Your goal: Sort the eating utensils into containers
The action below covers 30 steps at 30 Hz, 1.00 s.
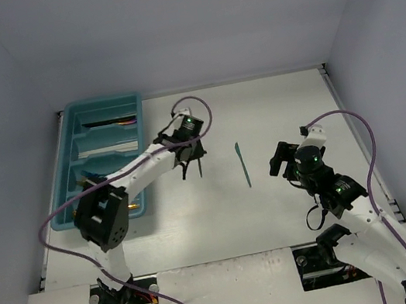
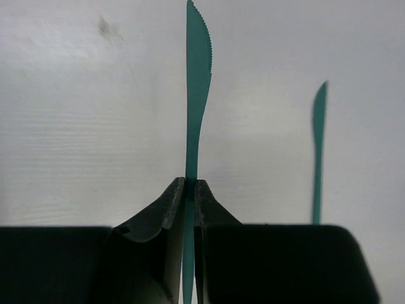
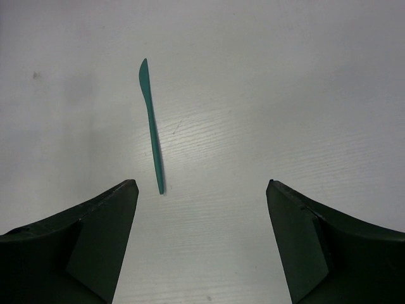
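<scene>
Our left tool (image 2: 188, 190) is clamped shut on a serrated teal knife (image 2: 197, 95); grasp made, we judge, so next it needs carrying to the tray (image 1: 100, 103) at its left. Our right tool (image 3: 202, 190) gapes empty, second knife (image 3: 152, 126) ahead.

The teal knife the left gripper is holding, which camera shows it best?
Left wrist: the held knife spans the frame, serrated blade clear, pinched in the left gripper. Top external shows it as a thin sliver; right wrist shows only the loose knife on the table.
</scene>
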Motion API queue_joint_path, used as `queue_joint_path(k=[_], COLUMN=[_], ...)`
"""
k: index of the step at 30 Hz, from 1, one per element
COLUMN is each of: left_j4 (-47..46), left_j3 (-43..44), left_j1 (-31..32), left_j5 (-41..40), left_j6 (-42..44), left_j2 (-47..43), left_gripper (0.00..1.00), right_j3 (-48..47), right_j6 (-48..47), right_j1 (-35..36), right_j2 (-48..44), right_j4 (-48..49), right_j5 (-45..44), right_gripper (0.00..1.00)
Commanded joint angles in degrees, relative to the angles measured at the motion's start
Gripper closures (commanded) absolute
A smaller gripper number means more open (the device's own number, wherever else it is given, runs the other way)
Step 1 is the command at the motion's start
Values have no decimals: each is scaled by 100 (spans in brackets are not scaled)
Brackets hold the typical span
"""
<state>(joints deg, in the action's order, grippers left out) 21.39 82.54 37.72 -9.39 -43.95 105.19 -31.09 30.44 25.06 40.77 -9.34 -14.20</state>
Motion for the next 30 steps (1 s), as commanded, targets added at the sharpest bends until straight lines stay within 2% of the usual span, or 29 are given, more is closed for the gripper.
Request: queue_joint_path(k=[1, 7, 14, 22, 27, 30], left_j4=[-460, -1000, -1887, -2544, -2701, -2649], left_j3=[185, 170, 238, 394, 801, 1167], left_j1=[-894, -2026, -2960, -3350, -3447, -3532], left_j5=[116, 25, -210, -952, -1531, -1618], left_j6=[-291, -925, -2131, -3304, -3411, -3503], left_j2=[-1251, -1594, -1136, -393, 212, 591], left_gripper=[100, 100, 100, 100, 100, 100], right_j3=[-80, -55, -20, -28, -20, -37], right_j6=[21, -17, -38, -47, -55, -55], right_j1=[-27, -44, -44, -45, -45, -44], right_j2=[82, 156, 278, 405, 450, 509], right_j4=[170, 170, 170, 170, 178, 170], right_j5=[-245, -310, -378, -382, -408, -408], right_gripper=[20, 20, 19, 19, 20, 19])
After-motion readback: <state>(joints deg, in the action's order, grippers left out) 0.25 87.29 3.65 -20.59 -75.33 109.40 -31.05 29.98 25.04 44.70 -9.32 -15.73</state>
